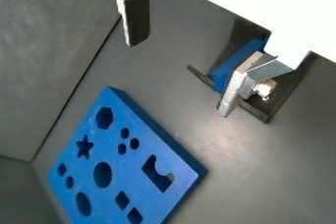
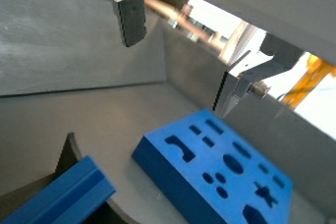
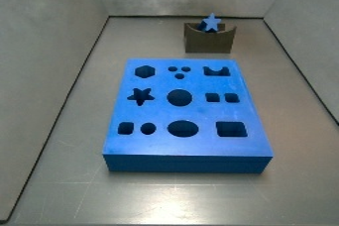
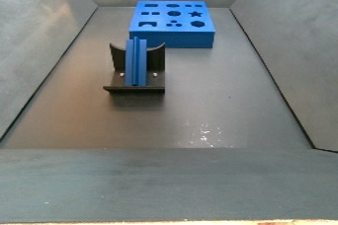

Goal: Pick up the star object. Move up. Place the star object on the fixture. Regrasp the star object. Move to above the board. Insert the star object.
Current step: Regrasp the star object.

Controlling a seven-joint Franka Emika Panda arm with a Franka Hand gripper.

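Dark grey floor (image 3: 54, 121) boxed in by grey walls. Large flat blue rectangular board (image 3: 185, 111) with dark shaped holes lies mid-floor; star hole sits near one long edge. Small dark olive-grey fixture (image 3: 209, 40) with a notched top stands just beyond the board's far short edge, apart from it. Small blue star-section peg, the star object (image 3: 209, 21), rests in that notch, star end facing one side camera; seen lengthwise in a side view (image 4: 140, 59), lying along the fixture (image 4: 132, 81), with the board (image 4: 175, 24) behind.

My gripper (image 1: 191, 56) is up off the floor, out of both side views. Fingers (image 1: 136, 17) spread wide, nothing between them. In a wrist view the star object (image 1: 241, 63) and fixture (image 1: 217, 81) show past one finger, board (image 1: 118, 159) below. Same spread (image 2: 178, 56) in both wrist views; board (image 2: 217, 164) and star object (image 2: 59, 196) beneath
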